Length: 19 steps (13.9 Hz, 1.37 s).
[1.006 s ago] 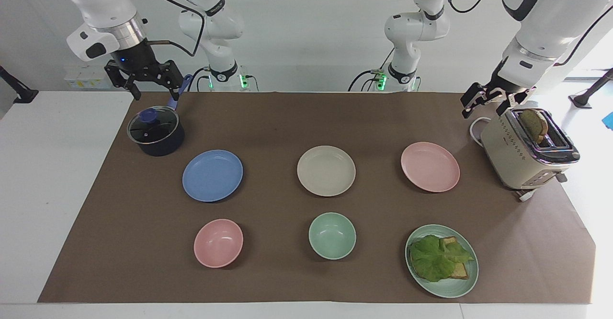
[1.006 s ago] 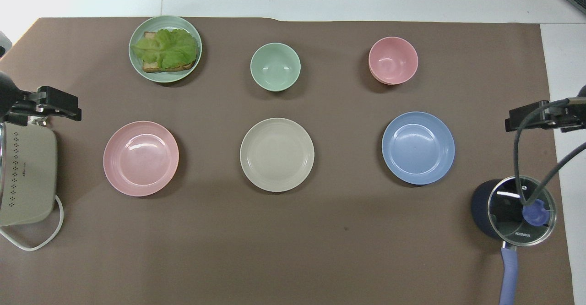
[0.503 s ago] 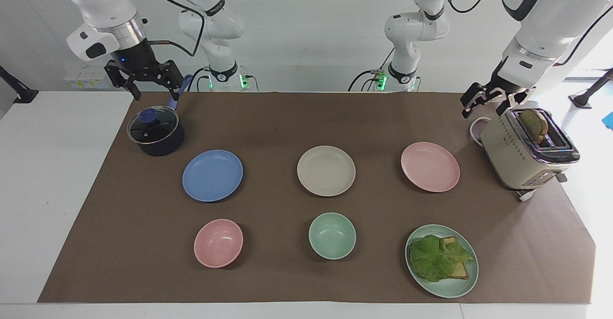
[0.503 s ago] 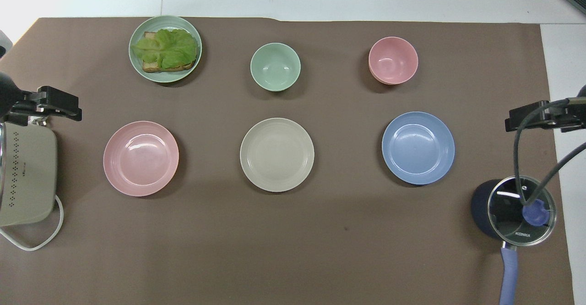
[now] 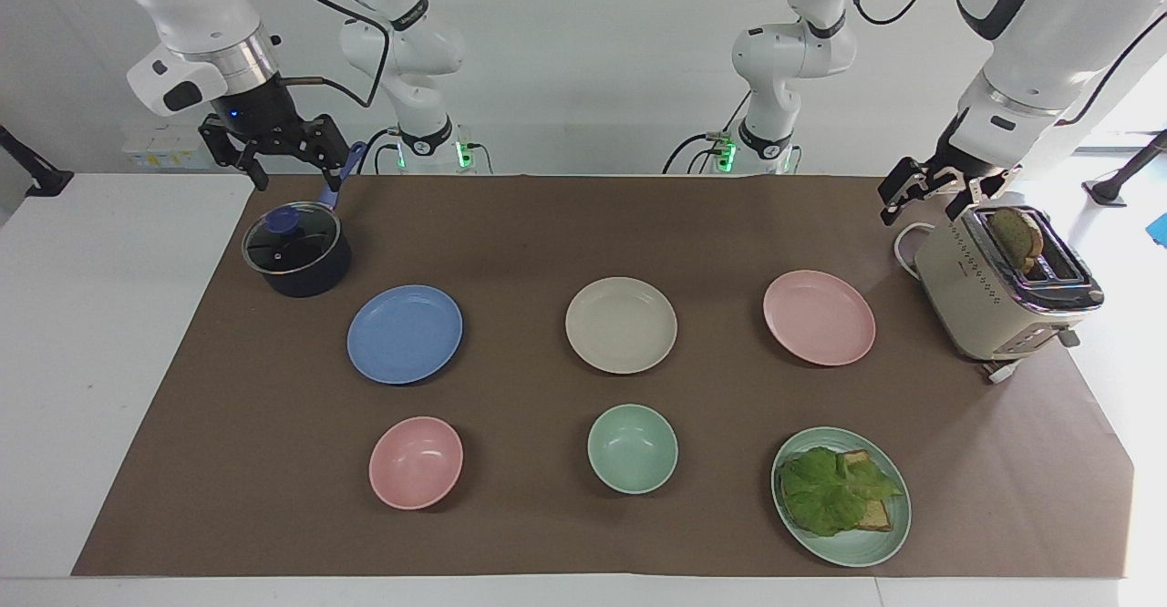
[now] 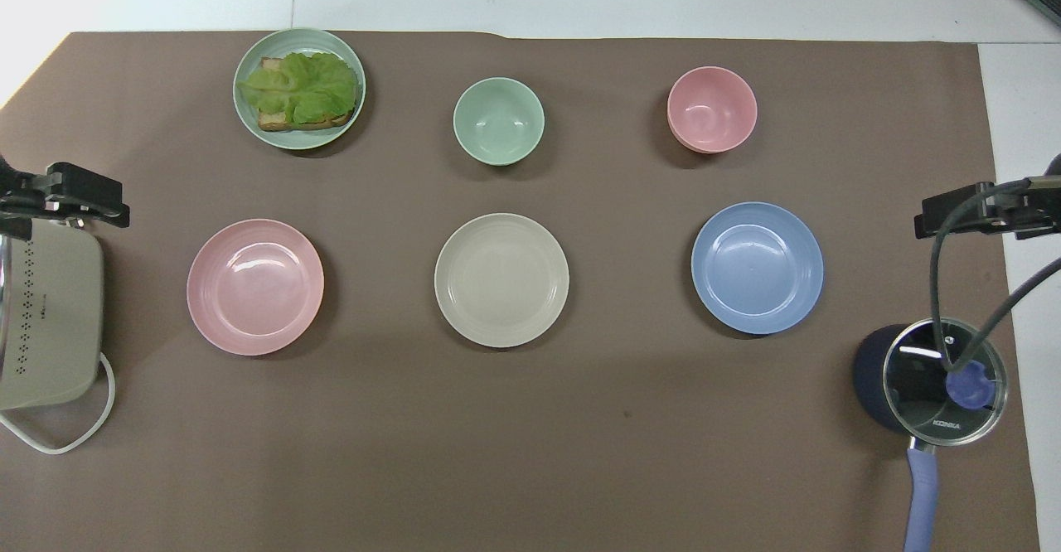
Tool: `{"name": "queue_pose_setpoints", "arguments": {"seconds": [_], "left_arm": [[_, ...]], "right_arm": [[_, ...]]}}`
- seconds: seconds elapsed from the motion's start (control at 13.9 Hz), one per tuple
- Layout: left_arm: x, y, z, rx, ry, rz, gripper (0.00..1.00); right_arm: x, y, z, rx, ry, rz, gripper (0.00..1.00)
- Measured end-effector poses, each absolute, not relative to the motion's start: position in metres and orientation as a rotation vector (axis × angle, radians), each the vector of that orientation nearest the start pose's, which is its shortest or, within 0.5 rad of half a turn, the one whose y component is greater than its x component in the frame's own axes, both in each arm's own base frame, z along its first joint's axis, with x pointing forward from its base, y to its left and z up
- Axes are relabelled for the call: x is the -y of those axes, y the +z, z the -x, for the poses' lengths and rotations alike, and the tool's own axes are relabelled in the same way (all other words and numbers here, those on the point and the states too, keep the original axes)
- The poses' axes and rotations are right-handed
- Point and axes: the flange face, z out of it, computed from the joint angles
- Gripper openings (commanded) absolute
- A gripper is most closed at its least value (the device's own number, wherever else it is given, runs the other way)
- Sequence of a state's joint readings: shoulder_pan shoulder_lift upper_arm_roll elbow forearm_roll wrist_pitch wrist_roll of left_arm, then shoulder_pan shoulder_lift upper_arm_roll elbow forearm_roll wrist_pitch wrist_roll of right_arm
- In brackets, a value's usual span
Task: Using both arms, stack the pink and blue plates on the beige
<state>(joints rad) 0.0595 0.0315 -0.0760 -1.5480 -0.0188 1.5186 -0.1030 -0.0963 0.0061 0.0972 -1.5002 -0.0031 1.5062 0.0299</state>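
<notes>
Round glossy pale pink plate (image 5: 819, 317), cream-beige plate (image 5: 621, 324), medium blue plate (image 5: 405, 334) lie flat in a row, beige between | left gripper (image 5: 930, 195) over cream toaster (image 5: 994, 293), right gripper (image 5: 276, 153) over lidded pot (image 5: 296, 252), both spread wide, empty | toast in toaster seen facing only

White wall (image 5: 593, 51), white table (image 5: 100, 334), brown mat (image 5: 547, 224).

The beige plate (image 5: 621, 325) lies between the two other plates (image 5: 819, 317), with two bowls (image 5: 633, 449) farther from the robots.
</notes>
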Motion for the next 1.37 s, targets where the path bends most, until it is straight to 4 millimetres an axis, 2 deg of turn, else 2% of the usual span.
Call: {"name": "queue_pose_setpoints", "arguments": {"seconds": [0.14, 0.29, 0.57, 0.79, 0.93, 1.08, 1.37], "left_arm": [[-0.019, 0.590, -0.543, 0.212, 0.185, 3.144, 1.00], [-0.034, 0.554, -0.530, 0.253, 0.281, 3.133, 1.00], [-0.032, 0.462, -0.517, 0.257, 0.380, 3.121, 1.00], [-0.034, 0.394, -0.505, 0.267, 0.375, 3.121, 1.00], [-0.035, 0.355, -0.504, 0.273, 0.373, 3.123, 1.00], [-0.036, 0.332, -0.507, 0.275, 0.371, 3.125, 1.00], [-0.035, 0.318, -0.513, 0.390, 0.341, 3.113, 1.00]], "right_arm": [[0.000, 0.649, -0.550, -0.046, 0.000, 3.144, 1.00], [0.000, 0.649, -0.550, -0.046, 0.000, 3.144, 1.00], [0.000, 0.649, -0.550, -0.046, 0.000, 3.144, 1.00], [0.000, 0.649, -0.550, -0.046, 0.000, 3.144, 1.00], [0.000, 0.649, -0.550, -0.046, 0.000, 3.144, 1.00], [0.000, 0.649, -0.550, -0.046, 0.000, 3.144, 1.00], [0.000, 0.649, -0.550, -0.046, 0.000, 3.144, 1.00]]}}
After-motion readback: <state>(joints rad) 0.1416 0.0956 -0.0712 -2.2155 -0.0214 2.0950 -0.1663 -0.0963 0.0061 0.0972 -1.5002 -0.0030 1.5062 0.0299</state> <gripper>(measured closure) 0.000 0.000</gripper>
